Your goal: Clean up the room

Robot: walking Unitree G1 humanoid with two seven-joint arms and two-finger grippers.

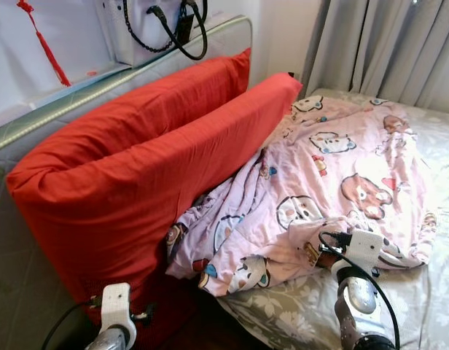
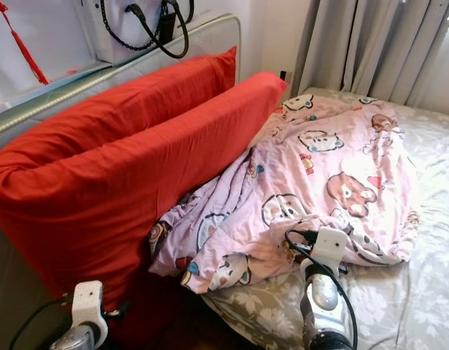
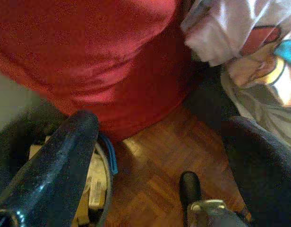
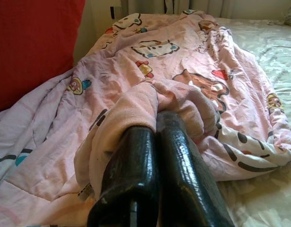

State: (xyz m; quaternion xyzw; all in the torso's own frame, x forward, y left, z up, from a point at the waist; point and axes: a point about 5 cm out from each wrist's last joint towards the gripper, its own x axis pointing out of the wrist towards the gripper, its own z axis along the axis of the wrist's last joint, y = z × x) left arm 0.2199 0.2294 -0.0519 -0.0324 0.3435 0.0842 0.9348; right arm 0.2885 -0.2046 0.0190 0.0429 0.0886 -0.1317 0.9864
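Here, pink blanket (image 4: pixel 150 101) pinched in right gripper (image 4: pixel 157 118)

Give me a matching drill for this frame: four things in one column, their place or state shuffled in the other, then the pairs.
Things:
1. red pillows
2. pink cartoon quilt
3. right pincer
4. left pincer

Place or state:
A. shut on a fold of fabric
B. open, over the wooden floor
C. crumpled across the bed
D. standing against the headboard

Pairs: 1-D, 2-C, 3-A, 4-B
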